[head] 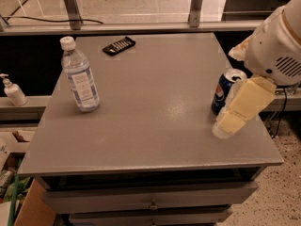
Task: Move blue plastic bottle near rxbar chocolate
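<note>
The single camera view looks down at a slant on a grey worktop [150, 126] with a drawer [150, 204] under its near edge. The bottle [81, 79], clear plastic with a white screw cap and a pale blue-and-white label, stands upright at about 9 o'clock from the worktop's middle, near the left edge and free of any grip. The chocolate bar [119, 45], flat and black with rows of small white marks, lies near the far edge at about 11 o'clock from the middle. It sits at 1 o'clock from the bottle, and bare worktop shows between the two. A blue soda can [225, 91] stands upright at 3 o'clock, close to the right edge. The robot's white arm housing [277, 46] comes in from the upper right corner, and its cream-coloured pincer [225, 126] slants down toward 7 o'clock, ending well above the worktop at about 4 o'clock from the middle. The pincer appears just beside the can and covers part of its right side; whether they touch cannot be told, but the pincer is open. It holds nothing that can be seen. Off the worktop, at 9 o'clock, a small white pump bottle [13, 91] stands on a lower ledge.
</note>
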{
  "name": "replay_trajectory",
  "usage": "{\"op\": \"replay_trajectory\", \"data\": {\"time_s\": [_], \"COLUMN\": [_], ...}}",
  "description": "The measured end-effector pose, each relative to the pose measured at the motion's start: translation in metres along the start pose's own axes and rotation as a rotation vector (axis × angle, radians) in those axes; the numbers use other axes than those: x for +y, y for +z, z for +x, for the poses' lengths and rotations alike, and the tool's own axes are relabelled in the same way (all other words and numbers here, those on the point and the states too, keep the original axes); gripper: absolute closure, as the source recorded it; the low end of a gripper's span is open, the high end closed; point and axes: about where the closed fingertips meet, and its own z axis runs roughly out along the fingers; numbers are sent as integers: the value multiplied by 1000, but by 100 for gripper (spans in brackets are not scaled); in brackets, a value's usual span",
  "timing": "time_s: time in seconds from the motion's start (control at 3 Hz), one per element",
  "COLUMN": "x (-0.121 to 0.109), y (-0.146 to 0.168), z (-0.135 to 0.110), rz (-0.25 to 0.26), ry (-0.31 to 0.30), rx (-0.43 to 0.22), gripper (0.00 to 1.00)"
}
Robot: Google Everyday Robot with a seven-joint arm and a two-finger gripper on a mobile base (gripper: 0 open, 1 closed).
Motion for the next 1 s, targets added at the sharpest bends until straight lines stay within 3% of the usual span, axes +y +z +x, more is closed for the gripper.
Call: {"op": "replay_trajectory", "data": {"time_s": [0.67, 1.0], "x": [65, 68], "y": [12, 11], "z": [-86, -94], "rz": [-51, -28], "ry": [-129, -147], "rx": [-168, -165], "gripper": [0, 0]}}
